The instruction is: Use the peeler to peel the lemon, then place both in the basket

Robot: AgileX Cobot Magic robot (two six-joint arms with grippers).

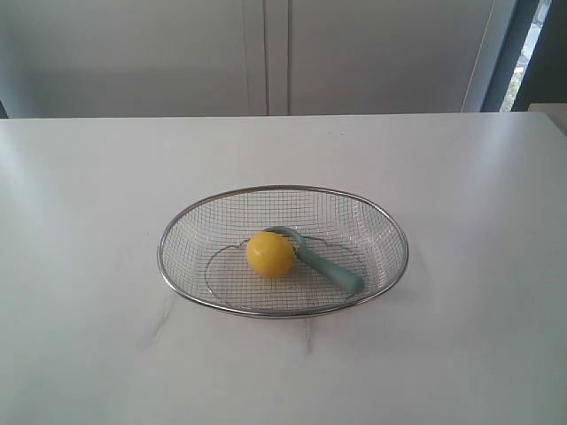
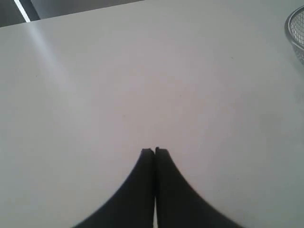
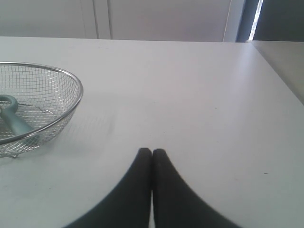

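Peeler (image 1: 326,262) diagonal, head just beside lemon (image 1: 269,254)

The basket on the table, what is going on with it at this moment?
Nothing is being handled right now. The lemon and the peeler lie side by side in the basket on the white table. The left gripper and the right gripper are both shut and empty, each over the table outside the basket. The lemon is not peeled.
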